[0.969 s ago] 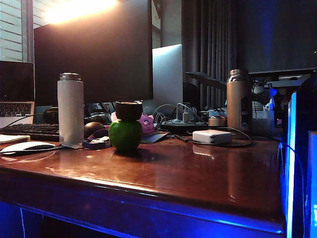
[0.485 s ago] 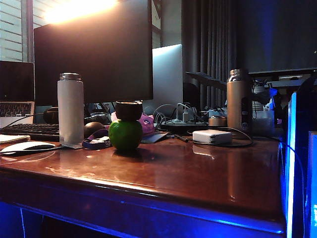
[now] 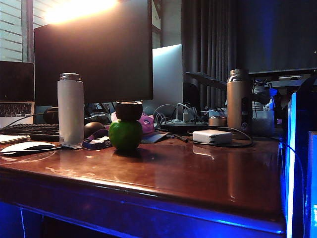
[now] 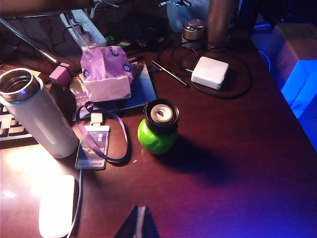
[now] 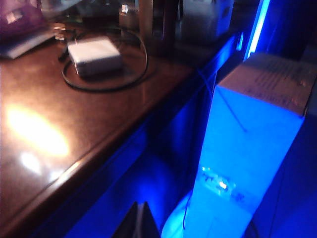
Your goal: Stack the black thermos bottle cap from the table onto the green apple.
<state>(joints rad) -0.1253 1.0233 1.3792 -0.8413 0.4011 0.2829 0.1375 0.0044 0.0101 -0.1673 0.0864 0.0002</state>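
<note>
A cluttered glossy reddish-brown table (image 3: pixel 198 173) stands before a large dark monitor (image 3: pixel 94 49) and dark curtains. The black thermos bottle cap (image 3: pixel 128 110) sits upright on top of the green apple (image 3: pixel 125 135), pale round face up in the left wrist view. Just beside the apple lie a badge on a purple lanyard (image 4: pixel 94 146) and a pink cloth bundle (image 4: pixel 106 72); a white bottle (image 3: pixel 70 108) stands further left, a white mouse (image 3: pixel 27 146) near the front edge. A white power adapter (image 3: pixel 212 136) ringed by its black cable and a steel bottle (image 3: pixel 238 101) stand well apart to the right. The left gripper (image 4: pixel 140 224) hangs above bare table in front of the apple, fingers pressed together, empty. The right gripper (image 5: pixel 139 221) is off the table's side edge beside a blue-lit box (image 5: pixel 252 148), closed on nothing
</note>
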